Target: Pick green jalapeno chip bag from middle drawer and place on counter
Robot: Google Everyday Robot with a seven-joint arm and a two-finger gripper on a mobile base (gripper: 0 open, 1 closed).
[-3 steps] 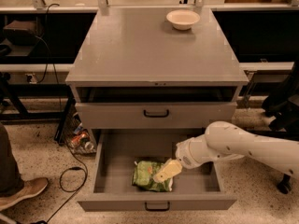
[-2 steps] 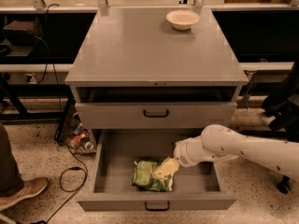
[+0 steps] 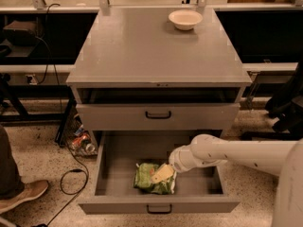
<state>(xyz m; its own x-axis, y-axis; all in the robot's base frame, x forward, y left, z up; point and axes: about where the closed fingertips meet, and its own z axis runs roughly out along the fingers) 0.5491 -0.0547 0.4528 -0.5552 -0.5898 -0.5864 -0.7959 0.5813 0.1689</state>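
Observation:
The green jalapeno chip bag (image 3: 144, 178) lies crinkled on the floor of the open middle drawer (image 3: 118, 157), near its front centre. My gripper (image 3: 161, 173) reaches into the drawer from the right on a white arm (image 3: 227, 154). It sits on the bag's right half, touching its top surface and hiding part of it. The grey counter (image 3: 151, 46) forms the top of the cabinet above.
A white bowl (image 3: 185, 19) stands at the counter's back right. A shut drawer (image 3: 158, 116) with a black handle sits above the open one. A person's shoe (image 3: 23, 195), a black cable (image 3: 71, 183) and floor clutter (image 3: 83, 143) lie left of the cabinet.
My gripper has moved down and slightly left, from the bag's right edge onto the bag. The bag has not visibly moved.

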